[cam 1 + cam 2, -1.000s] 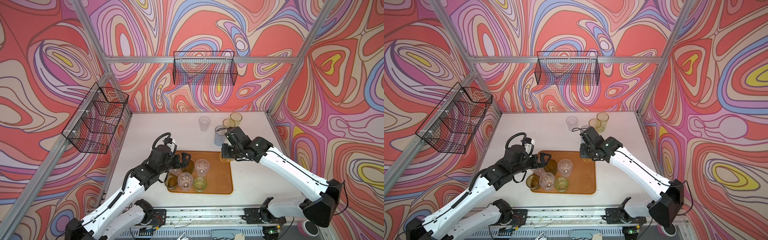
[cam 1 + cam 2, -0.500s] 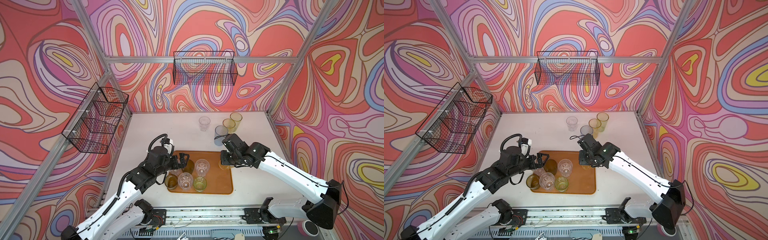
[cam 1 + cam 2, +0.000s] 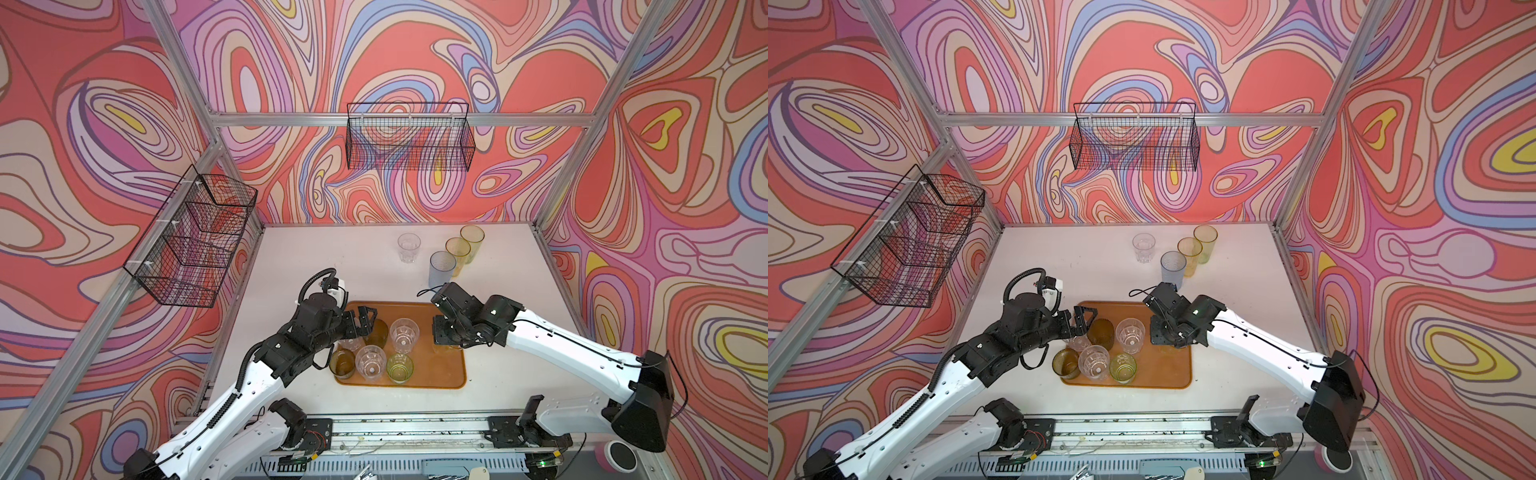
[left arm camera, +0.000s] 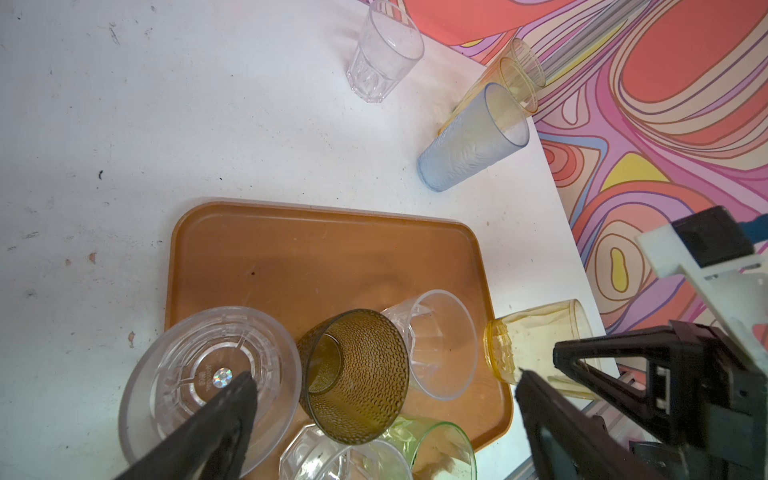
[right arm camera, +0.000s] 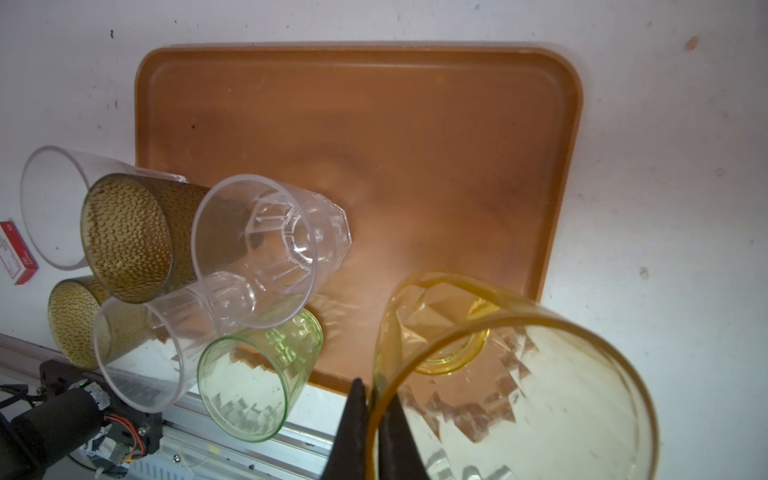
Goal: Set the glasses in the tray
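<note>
My right gripper (image 5: 374, 399) is clenched on the rim of a yellow glass (image 5: 519, 374), one finger inside and one outside. It hangs over the right side of the tray (image 3: 440, 370), with its base close to the near rim. I can't tell whether it touches the tray floor.

My left gripper (image 4: 384, 376) is spread wide and holds nothing. From above, its fingers sit either side of the amber glass (image 4: 357, 374).

A bunch of six glasses (image 3: 370, 365) crowds the tray's left half, rims nearly touching: two amber, three clear, one green. The leftmost clear one sits at the left rim, and I can't tell if it is fully inside. The tray's far strip and right half are bare brown floor, the widest room I have.

Four more glasses stand at the table's far right, off the tray. They are a short clear glass (image 3: 409, 247), a blue glass (image 3: 441, 270) and two tall yellow glasses (image 3: 458, 253). The last three make a tight diagonal row near the right frame post, and the blue one is just beyond my right wrist.

The table (image 3: 311, 257) is white, scuffed and speckled. The walls are a swirl pattern. One wire basket (image 3: 409, 137) hangs on the back wall and a side basket (image 3: 195, 237) on the left wall, both well above the table.
</note>
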Controlling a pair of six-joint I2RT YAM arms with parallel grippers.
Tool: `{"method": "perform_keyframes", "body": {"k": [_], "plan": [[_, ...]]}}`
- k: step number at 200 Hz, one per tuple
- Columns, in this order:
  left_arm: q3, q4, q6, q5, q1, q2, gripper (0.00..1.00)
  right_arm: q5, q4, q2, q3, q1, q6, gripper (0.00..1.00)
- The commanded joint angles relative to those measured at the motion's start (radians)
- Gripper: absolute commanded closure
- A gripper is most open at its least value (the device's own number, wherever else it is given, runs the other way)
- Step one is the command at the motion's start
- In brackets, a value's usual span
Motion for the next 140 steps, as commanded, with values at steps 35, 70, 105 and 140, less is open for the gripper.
{"method": "perform_keyframes", "body": {"k": [35,70,105,140], "plan": [[0.015,-0.008,0.013,-0.02,0.005,0.036,0.0,-0.02,0.046,0.043,-0.033,0.061,0.053,1.0],[0.017,-0.017,0.015,-0.022,0.005,0.042,0.0,-0.061,0.071,0.057,-0.068,0.081,0.068,1.0],[0.013,-0.005,0.005,-0.033,0.005,0.049,0.0,-0.07,0.098,0.075,-0.083,0.094,0.08,1.0],[0.031,-0.011,0.019,-0.032,0.005,0.073,0.0,-0.078,0.123,0.1,-0.077,0.111,0.095,1.0]]}}
